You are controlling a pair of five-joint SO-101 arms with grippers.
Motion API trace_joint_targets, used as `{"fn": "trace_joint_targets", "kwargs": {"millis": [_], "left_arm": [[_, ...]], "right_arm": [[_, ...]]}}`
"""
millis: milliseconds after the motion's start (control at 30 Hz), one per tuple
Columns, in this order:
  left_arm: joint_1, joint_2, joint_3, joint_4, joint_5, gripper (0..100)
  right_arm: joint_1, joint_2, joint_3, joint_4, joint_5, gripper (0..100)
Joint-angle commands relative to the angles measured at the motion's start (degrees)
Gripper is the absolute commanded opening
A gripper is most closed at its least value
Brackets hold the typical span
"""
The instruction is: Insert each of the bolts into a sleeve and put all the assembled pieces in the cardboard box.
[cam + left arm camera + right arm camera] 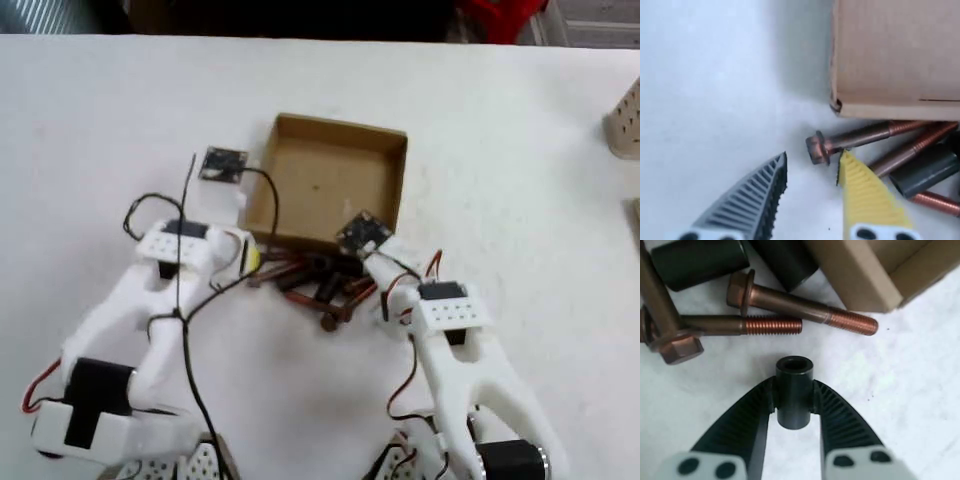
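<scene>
**Black cylindrical sleeve** (794,396) clamped between the two black ribbed fingers of the right gripper (794,387). Its open bore shows at the far end, just off a corner of the open brown cardboard box (865,270). Whether it touches the surface cannot be told.

Beside the box's outer wall lie copper-coloured flanged hex bolts (800,305) and further black sleeves (700,260), the latter cut off by the frame.

The left gripper (812,161), one finger grey and one yellow, is spread apart and holds nothing. A bolt head (816,147) lies just beyond its tips, near another corner of the box.

In the high view the heap beside the box is too tangled to count, and wrist hardware hides the right gripper.

The surface is a white table (520,150). Beyond the box is a dark strip of room with a red object (500,15) cut off at the edge.
</scene>
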Motion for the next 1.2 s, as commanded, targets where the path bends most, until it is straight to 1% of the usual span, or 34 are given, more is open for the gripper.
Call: {"fn": "trace_joint_targets", "kwargs": {"millis": [0,67,133,267,333,500,567,633,800,900,1000,1167], "left_arm": [[1.01,-0.04,-2.11,0.26,-3.69,18],[2.86,0.04,-2.46,0.09,-4.92,18],[4.26,0.04,-2.46,-2.37,-5.19,18],[4.44,0.04,-2.46,-6.59,-5.89,18],[4.88,0.04,-2.46,-6.86,-6.95,18],[5.85,0.13,-3.08,-6.51,-5.01,19],[5.76,1.54,-5.01,-4.92,-6.51,19],[5.41,6.11,-8.97,-3.08,-7.56,19],[5.76,18.51,-24.18,9.23,-10.73,18],[5.76,22.99,-29.10,14.24,-13.01,18],[5.85,23.16,-28.92,15.56,-15.82,17],[5.85,19.65,-24.62,13.63,-19.78,5]], "right_arm": [[-0.84,-1.01,-2.29,-0.66,1.49,1.8],[-0.84,-1.01,-2.29,-0.66,1.49,1.8],[-0.84,-1.01,-2.29,-0.66,1.49,1.8],[-0.84,-1.01,-2.29,-0.66,1.49,1.8],[-0.84,-1.01,-2.29,-0.66,1.49,1.8],[-0.84,-0.92,-2.29,-0.66,1.49,1.8],[-0.84,-0.92,-2.29,-0.66,1.49,1.8],[-0.84,-0.92,-2.29,-0.66,1.49,1.8],[-0.84,-0.92,-2.29,-0.66,1.49,1.8],[-0.84,-0.92,-2.29,-0.66,1.49,1.8],[-0.84,-0.92,-2.29,-0.66,1.49,1.8],[-0.84,-0.92,-2.29,-0.66,1.85,1.8]]}}
